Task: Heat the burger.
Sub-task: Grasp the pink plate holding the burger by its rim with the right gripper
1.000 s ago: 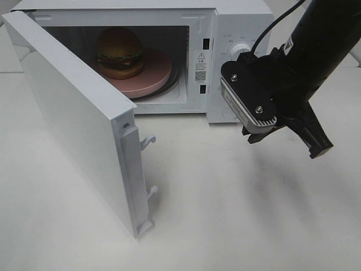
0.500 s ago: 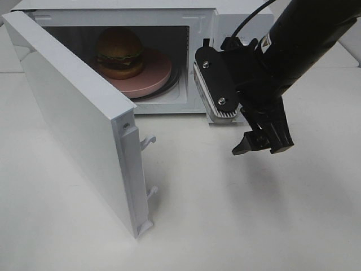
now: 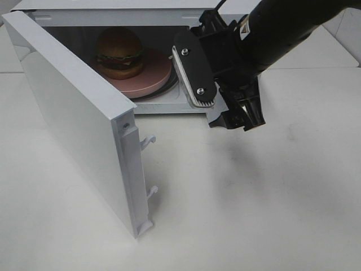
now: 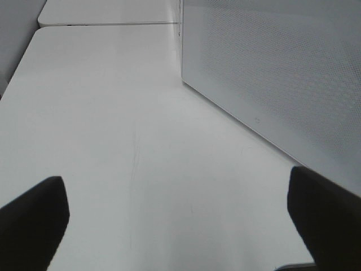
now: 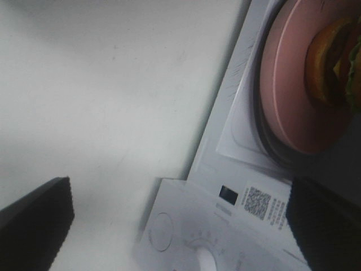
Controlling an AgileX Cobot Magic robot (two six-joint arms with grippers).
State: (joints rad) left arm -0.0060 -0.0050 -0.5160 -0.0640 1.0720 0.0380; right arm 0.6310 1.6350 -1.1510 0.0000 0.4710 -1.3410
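On the worktop [image 3: 254, 214], the microwave [image 3: 113, 4] has its door [image 3: 73, 130] wide open at left. Upper centre, the burger [image 3: 118, 52] sits inside on the pink plate [image 3: 158, 70], so loading looks done. Shutting the door and starting remain. The right gripper [image 3: 240, 119] and the left gripper [image 4: 175, 226] both have their fingers spread and empty.

— What was the microwave [image 3: 113, 4] like?
— It had a smooth white casing with a slight sheen. Its door [image 3: 73, 124] looked like white plastic, finely dotted up close.
— And the plate [image 3: 155, 76]?
— It was pink, smooth and matt. The burger [image 3: 118, 48] had a glossy bun and frilly lettuce.
— The table [image 3: 254, 197]?
— White, smooth and dull, with faint scuffs. The right pincer [image 3: 243, 119] looked like matt black plastic, and the block above it had a ribbed, silvery metal edge.
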